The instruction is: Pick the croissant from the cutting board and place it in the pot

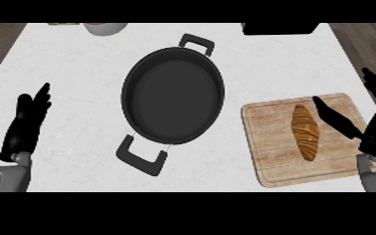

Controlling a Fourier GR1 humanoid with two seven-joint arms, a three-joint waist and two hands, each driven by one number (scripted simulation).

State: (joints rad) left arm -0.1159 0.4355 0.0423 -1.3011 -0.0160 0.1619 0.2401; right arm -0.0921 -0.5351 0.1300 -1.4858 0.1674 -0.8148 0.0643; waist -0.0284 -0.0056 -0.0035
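A brown croissant [306,132] lies lengthwise on the wooden cutting board [275,152] at the right. A black pot [173,95] with two handles stands in the middle of the counter, with nothing inside. My right hand [343,121] hovers just right of the croissant, open, its thumb stretched toward it without touching. At the left edge my left hand [26,122] rests open with its fingers up.
A pale bowl [105,28] and something green [64,24] sit at the back left edge. A black object [279,28] is at the back right. The white counter [73,69] ends in brown wood at both far corners.
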